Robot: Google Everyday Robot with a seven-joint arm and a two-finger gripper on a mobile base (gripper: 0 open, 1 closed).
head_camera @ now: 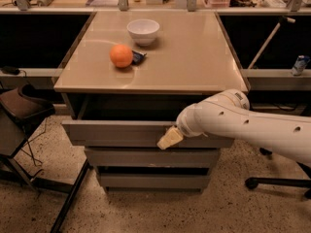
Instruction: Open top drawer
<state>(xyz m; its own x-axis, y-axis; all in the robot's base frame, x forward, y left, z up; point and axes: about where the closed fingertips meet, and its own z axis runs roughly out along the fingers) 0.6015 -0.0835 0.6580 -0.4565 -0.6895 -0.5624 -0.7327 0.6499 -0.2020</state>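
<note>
The top drawer (116,133) is a grey flat-fronted drawer just under the beige cabinet top (184,62). It stands pulled out a little, with a dark gap showing behind its front. My white arm reaches in from the right, and my gripper (168,139) rests against the drawer front right of centre, at its lower edge. One cream-coloured fingertip (166,140) shows there. The arm hides the right part of the drawer front.
Two lower grey drawers (146,157) (146,180) sit beneath. On the cabinet top are an orange (121,56), a white bowl (143,31) and a small dark packet (138,57). A chair (22,108) stands at left, a chair base (277,181) at right.
</note>
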